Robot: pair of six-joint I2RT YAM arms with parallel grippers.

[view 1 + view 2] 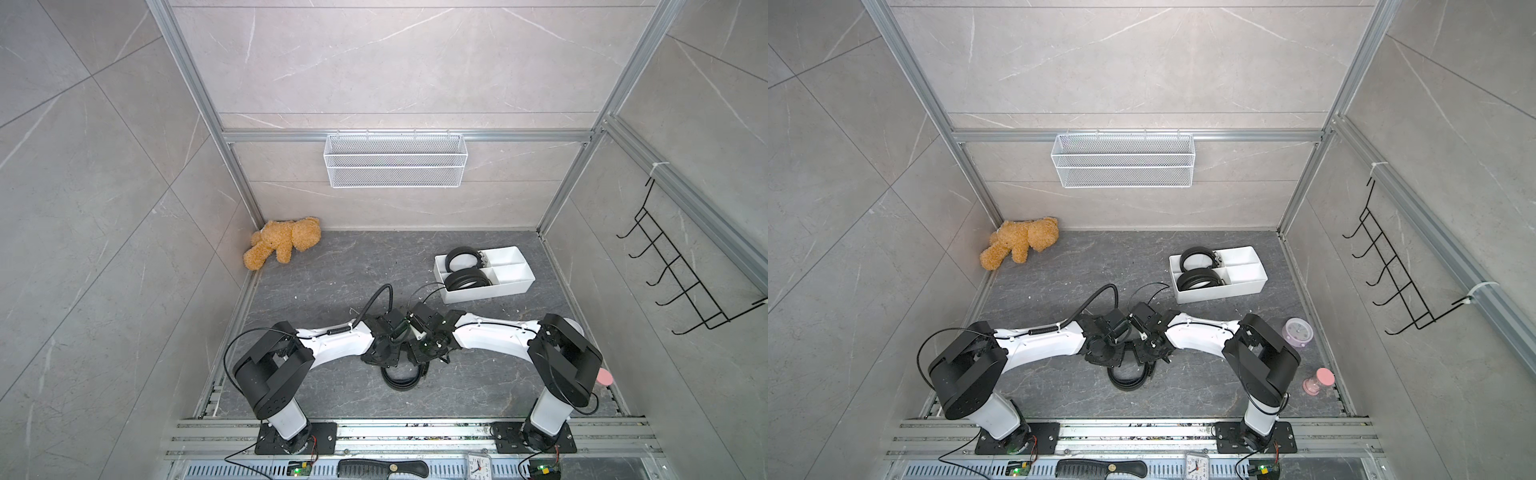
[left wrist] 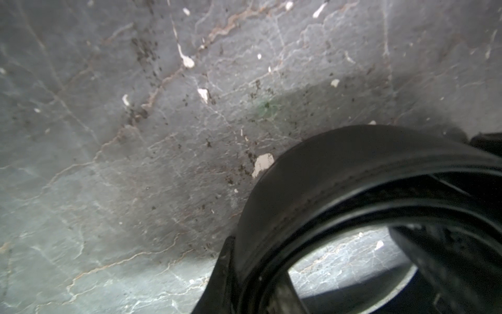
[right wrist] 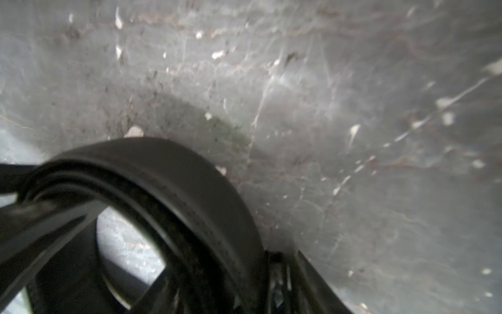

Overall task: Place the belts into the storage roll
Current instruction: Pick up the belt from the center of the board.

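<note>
Logged brown teddy bear [image 1: 282, 243] lying in far left floor corner. Noted white mesh basket [image 1: 395, 160] on back rail, black hook rack [image 1: 681, 270] on right wall. Found black comb [image 1: 382, 468] and white clock [image 1: 478, 465] along near edge; in a top view, lilac alarm clock [image 1: 1297, 331] and small pink item [image 1: 1318, 381] at right.

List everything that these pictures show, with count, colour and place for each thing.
storage tray: one, white, four compartments, floor, far right
belts: three, black, coiled; two in adjoining tray compartments, loose belt on floor, middle
teddy bear: one, brown, far left corner
mesh basket: one, white, back wall
hook rack: one, black, right wall
comb: one, black, front ledge
clocks: two; white on front ledge, lilac beside right arm
hourglass: one, pink, near right corner
arms: two, white and black
left gripper: black, shut on the loose belt
right gripper: black, at the same belt, grip unclear
</note>
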